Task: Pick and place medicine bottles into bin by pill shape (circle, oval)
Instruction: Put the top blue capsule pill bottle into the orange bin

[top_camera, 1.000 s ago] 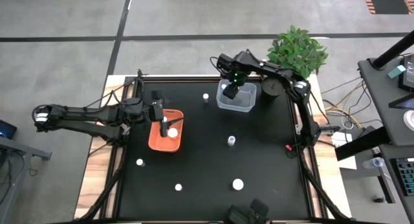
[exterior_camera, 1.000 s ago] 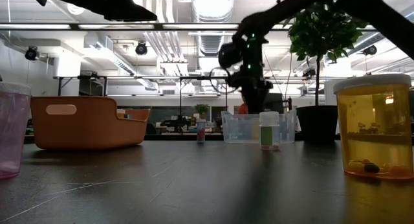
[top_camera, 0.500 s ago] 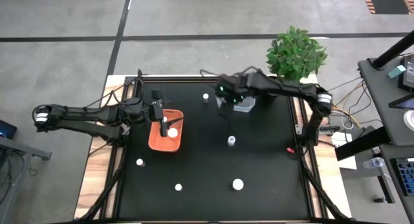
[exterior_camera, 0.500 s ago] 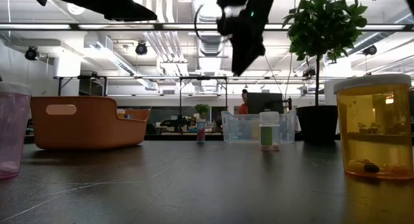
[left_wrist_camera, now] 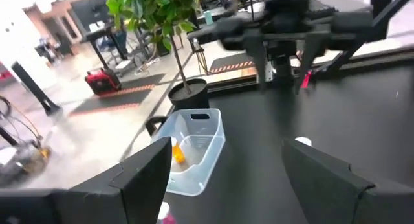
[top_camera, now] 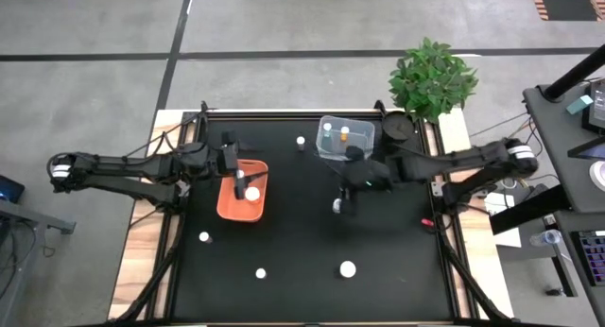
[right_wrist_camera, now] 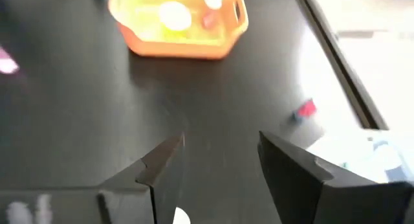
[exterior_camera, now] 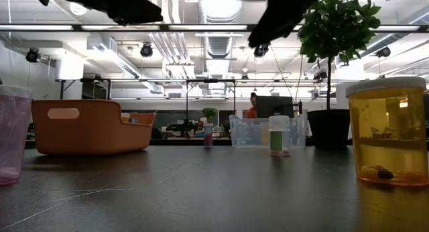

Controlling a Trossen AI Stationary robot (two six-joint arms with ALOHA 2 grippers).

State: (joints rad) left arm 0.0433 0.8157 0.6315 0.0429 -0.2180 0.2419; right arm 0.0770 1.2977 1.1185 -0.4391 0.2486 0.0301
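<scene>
Black mat (top_camera: 302, 232) covers the table, with small white-capped bottles spread across it. The right gripper (top_camera: 346, 200) hangs over the middle of the mat, just above and beside one bottle (top_camera: 337, 206); its wrist view shows the two fingers (right_wrist_camera: 162, 169) apart with nothing between them, and a white cap (right_wrist_camera: 182, 217) at the picture's lower edge. The left gripper (top_camera: 239, 183) hovers over the orange bin (top_camera: 227, 206), fingers (left_wrist_camera: 139, 172) spread wide and empty; a white-capped bottle (top_camera: 252, 192) lies in that bin. The clear bin (top_camera: 331, 149) stands at the far edge near the plant (top_camera: 433, 77) and holds two bottles, one white-capped (top_camera: 328, 129) and one orange (top_camera: 344, 133). Another bottle (top_camera: 301, 142) stands just beside the clear bin, toward the orange one. Three more stand on the near part of the mat, well apart: one on the left (top_camera: 204, 237), one in the middle (top_camera: 261, 273), one further right (top_camera: 348, 268). In the low view an amber bottle (exterior_camera: 387, 131) and a pinkish one (exterior_camera: 13, 135) stand close at the two edges
</scene>
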